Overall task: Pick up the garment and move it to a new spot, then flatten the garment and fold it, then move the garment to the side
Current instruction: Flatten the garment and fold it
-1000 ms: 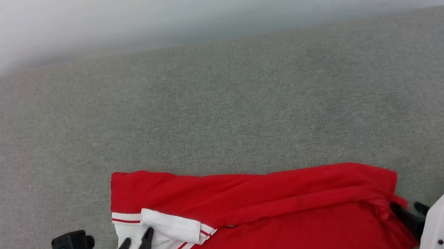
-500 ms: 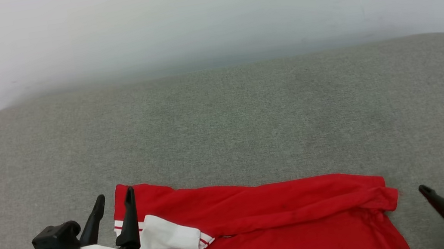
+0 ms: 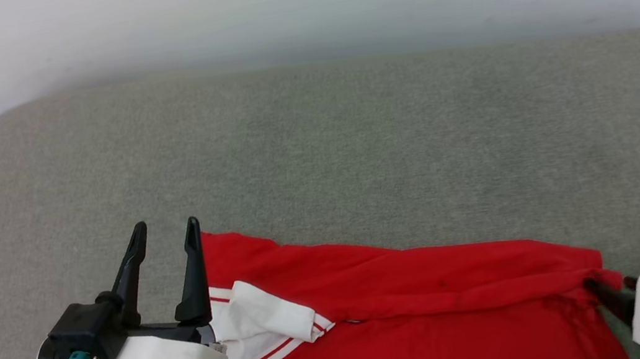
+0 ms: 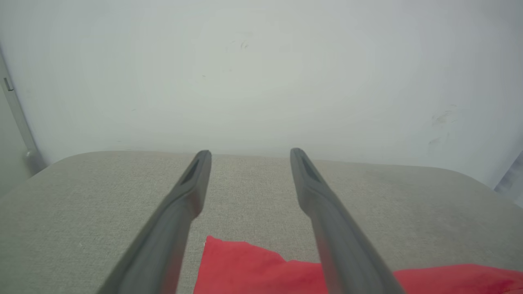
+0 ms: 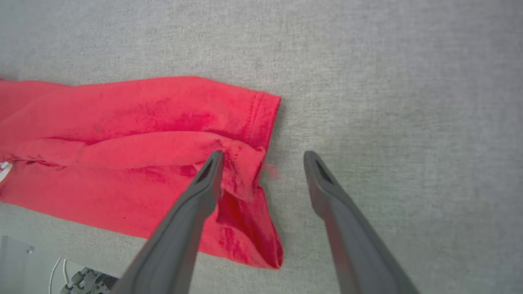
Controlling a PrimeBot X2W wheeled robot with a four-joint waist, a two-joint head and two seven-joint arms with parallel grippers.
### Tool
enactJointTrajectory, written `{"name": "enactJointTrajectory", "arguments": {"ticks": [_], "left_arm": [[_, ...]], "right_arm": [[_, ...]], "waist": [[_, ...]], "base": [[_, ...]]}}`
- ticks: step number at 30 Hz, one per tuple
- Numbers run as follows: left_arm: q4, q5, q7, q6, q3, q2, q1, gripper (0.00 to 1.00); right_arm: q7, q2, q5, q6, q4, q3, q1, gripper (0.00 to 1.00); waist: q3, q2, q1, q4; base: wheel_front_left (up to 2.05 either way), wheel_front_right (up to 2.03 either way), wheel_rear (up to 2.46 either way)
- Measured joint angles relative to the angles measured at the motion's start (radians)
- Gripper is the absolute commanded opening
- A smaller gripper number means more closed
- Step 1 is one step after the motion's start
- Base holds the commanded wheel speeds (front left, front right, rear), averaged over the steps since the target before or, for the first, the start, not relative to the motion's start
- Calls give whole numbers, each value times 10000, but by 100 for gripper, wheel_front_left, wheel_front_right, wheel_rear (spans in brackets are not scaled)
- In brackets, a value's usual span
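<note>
Broadly, the garment (image 3: 414, 316) was laid as a long folded band at 6 o'clock on the counter (image 3: 352, 137). It ran from approx. 7 to 5 o'clock and was placed close to the front edge. A white sleeve panel (image 3: 264, 319) was seen flopped loose over the red at the 7 o'clock end. The hem at the 5 o'clock end was bunched, w/ a small pocket gaping.

The L pincer (image 3: 165, 225) was held wide and empty, raised above the 7 o'clock end, fingers pointed to 12 o'clock. The R pincer (image 3: 610, 286) was also spread wide w/ nothing gripped. In the right wrist view one finger was placed over the bunched hem, the other over bare counter. Contact w/ the cloth could not be told.

Risks, as judged:
- If only the top layer were pinched at either end, the fold would prob. be pulled open and the neat band lost.
- The R finger could be snagged in the gaping hem pocket, so the corner would be dragged, not gripped.
- The loose sleeve could be swept aside or missed by the L pincer, esp. given how high it was held over the cloth.
- W/ the band so near the front edge, it could be slid off at 6 o'clock by an uneven pull.
</note>
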Motion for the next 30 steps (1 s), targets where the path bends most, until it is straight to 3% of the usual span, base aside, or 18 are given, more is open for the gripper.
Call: {"name": "enactJointTrajectory", "arguments": {"ticks": [11,12,13,14,23,30], "left_arm": [[15,337,-13,-236,-203,-40,-366,100],[50,347,-12,-236,-230,-27,-367,100],[79,351,-8,-236,-244,-17,-367,100],[90,355,0,-236,-253,-8,-367,100],[134,414,157,-86,-330,146,-222,100],[48,426,238,50,-334,232,-31,100]], "right_arm": [[-205,257,546,-4,1843,660,-584,100],[-203,242,616,-6,1929,700,-617,65],[-207,215,673,-17,2002,738,-643,19],[-209,188,709,-17,2073,790,-681,0],[-506,-136,880,2,2240,1239,-882,0],[-594,-685,901,2,2339,431,-1135,0]], "waist": [[788,0,0,498],[779,0,0,498],[757,1,0,495],[726,0,0,484],[254,1,0,227],[31,0,1,-69]], "base": [[0,0,0],[0,0,0],[0,0,0],[0,0,0],[0,0,0],[0,0,0]]}}
